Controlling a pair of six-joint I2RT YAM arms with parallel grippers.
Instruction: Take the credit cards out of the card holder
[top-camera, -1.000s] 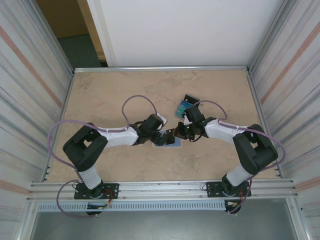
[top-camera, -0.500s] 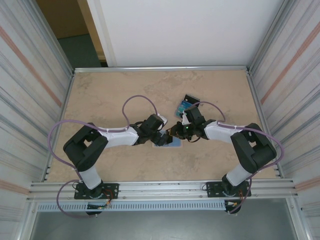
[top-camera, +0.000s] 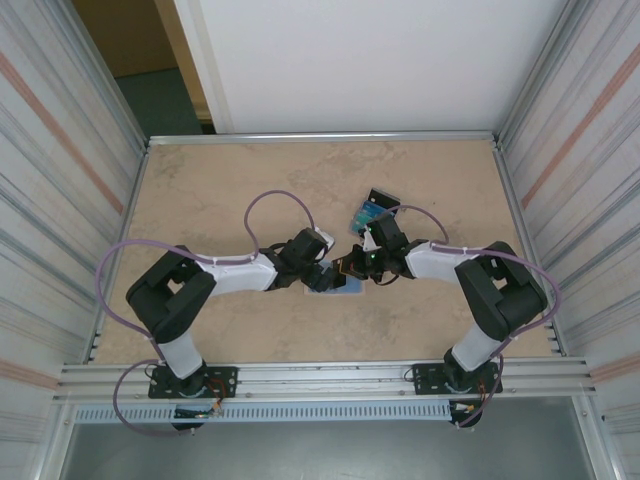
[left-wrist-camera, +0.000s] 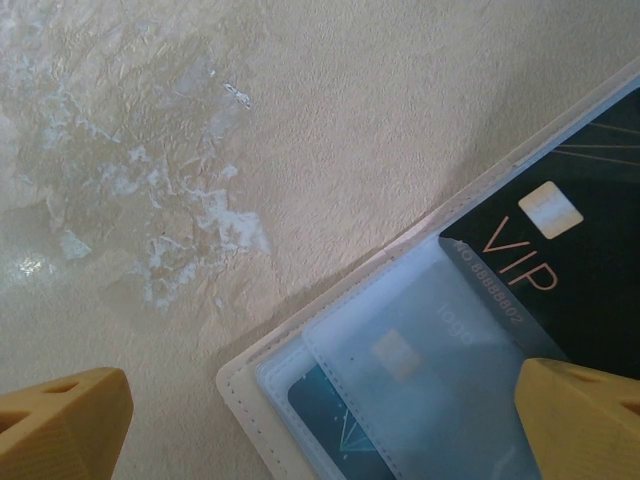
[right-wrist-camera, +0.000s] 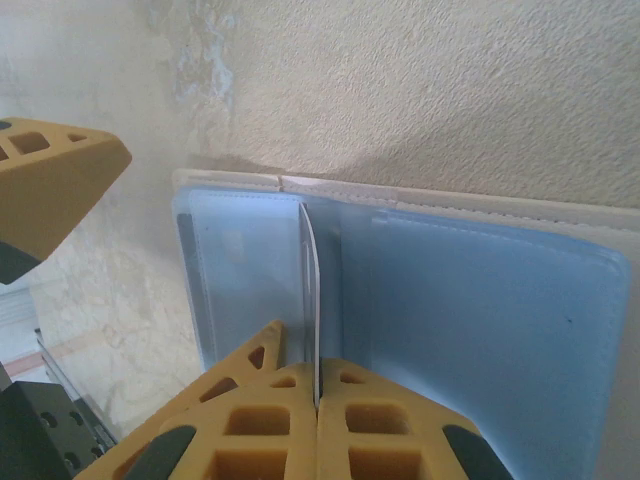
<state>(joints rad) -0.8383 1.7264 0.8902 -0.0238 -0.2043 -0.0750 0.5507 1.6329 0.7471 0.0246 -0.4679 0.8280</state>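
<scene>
Over the card holder's fold, right tool (right-wrist-camera: 316, 385): clamped on one thin card (right-wrist-camera: 311, 280), which I see edge-on, running from the fingers toward the holder's far rim. I cannot tell whether it is clear of its sleeve.
Card holder (right-wrist-camera: 480, 300): lies open on the worktop (top-camera: 230, 190), pale blue face up, between my two tools.
Left tool (left-wrist-camera: 325, 420): spread wide and holding nothing, with one finger on each side of the holder's corner.
Credit cards in the holder: a black VIP card (left-wrist-camera: 570, 260), a pale card (left-wrist-camera: 420, 350) under a clear sleeve, and a teal card (left-wrist-camera: 330, 410) at the corner.
Handling: I expect the cards to be light, stiff and slick. Only the exposed short edge offers a pinch, so I would pull along the sleeve, not upward. The holder looks soft and light, and I judge it will ride up with a card unless it is pinned.
Beyond the holder: loose cards (top-camera: 368, 212) lie just past its far side.
In the way: the two tools sit very close over the holder, so clearance is tight.
</scene>
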